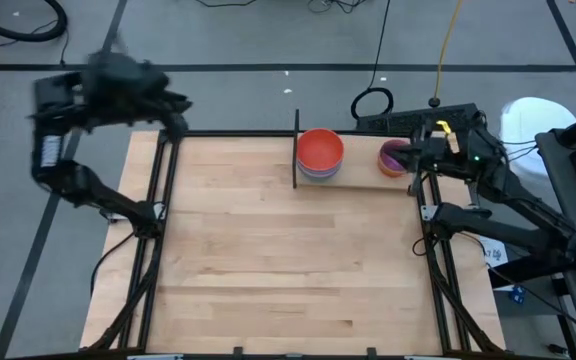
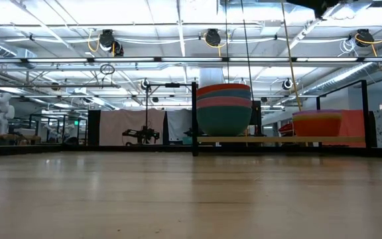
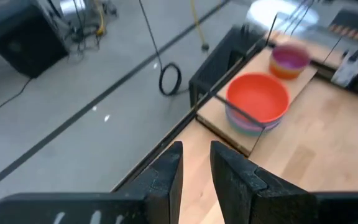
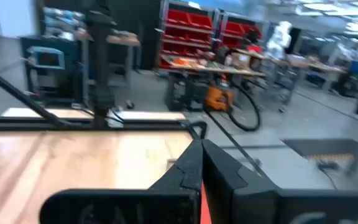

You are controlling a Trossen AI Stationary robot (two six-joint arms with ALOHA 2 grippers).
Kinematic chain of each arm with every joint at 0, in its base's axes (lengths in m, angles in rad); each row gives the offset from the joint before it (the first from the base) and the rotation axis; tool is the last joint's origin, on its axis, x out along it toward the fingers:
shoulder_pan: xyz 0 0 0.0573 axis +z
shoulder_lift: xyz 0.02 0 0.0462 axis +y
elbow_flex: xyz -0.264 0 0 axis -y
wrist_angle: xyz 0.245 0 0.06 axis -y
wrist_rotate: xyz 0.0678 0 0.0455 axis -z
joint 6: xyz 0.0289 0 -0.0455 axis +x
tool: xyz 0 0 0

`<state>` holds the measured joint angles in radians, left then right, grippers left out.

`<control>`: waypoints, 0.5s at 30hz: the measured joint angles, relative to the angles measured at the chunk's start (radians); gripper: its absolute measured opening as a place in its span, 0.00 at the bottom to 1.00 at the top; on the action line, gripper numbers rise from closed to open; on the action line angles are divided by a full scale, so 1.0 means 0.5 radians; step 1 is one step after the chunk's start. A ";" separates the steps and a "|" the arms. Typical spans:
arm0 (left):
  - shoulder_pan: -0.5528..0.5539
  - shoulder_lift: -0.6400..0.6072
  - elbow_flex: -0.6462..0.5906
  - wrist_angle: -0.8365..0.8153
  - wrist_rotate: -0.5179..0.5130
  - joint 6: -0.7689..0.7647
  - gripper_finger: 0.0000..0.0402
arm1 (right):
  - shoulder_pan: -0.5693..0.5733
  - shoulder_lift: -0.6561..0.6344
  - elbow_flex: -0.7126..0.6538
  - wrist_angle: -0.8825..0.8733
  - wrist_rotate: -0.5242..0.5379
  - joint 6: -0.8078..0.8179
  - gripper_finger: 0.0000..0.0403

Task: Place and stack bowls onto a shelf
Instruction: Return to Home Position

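The shelf [image 1: 363, 172], a light-wood board with a black post [image 1: 296, 150], stands at the table's far edge. On it, next to the post, sits a stack of larger bowls [image 1: 320, 153] with a red-orange one on top [image 3: 258, 98]. A smaller stack [image 1: 393, 157], purple over orange [image 3: 289, 61], rests toward the shelf's right end. My left gripper [image 3: 194, 165] is open and empty, raised above the table's far left corner [image 1: 175, 112]. My right gripper [image 4: 199, 163] is shut, above the small stack [image 1: 414, 150]. It does not touch that stack.
A black frame [image 1: 158, 215] runs along the left, right and far edges of the wooden tabletop [image 1: 288, 260]. Cables [image 1: 371, 100] lie on the floor beyond the far edge. In the low view both stacks [image 2: 224, 109] stand side by side on the board [image 2: 277, 140].
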<state>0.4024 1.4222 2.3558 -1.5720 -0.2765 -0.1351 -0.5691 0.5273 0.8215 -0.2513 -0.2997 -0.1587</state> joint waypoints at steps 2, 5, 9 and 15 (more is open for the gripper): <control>-0.018 -0.095 0.000 0.000 0.000 -0.006 0.22 | -0.001 -0.068 0.000 -0.097 0.047 0.002 0.00; -0.043 -0.230 0.000 0.001 0.002 -0.015 0.22 | -0.001 -0.156 -0.001 -0.201 0.131 0.015 0.00; -0.082 -0.397 -0.020 0.006 0.001 -0.048 0.22 | -0.001 -0.239 -0.001 -0.276 0.141 0.016 0.00; -0.107 -0.755 -0.311 0.004 0.032 -0.122 0.22 | -0.001 -0.326 -0.002 -0.271 0.137 0.016 0.00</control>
<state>0.3488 1.0448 2.2001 -1.5700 -0.2604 -0.1962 -0.5697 0.3642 0.8207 -0.3866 -0.2314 -0.1510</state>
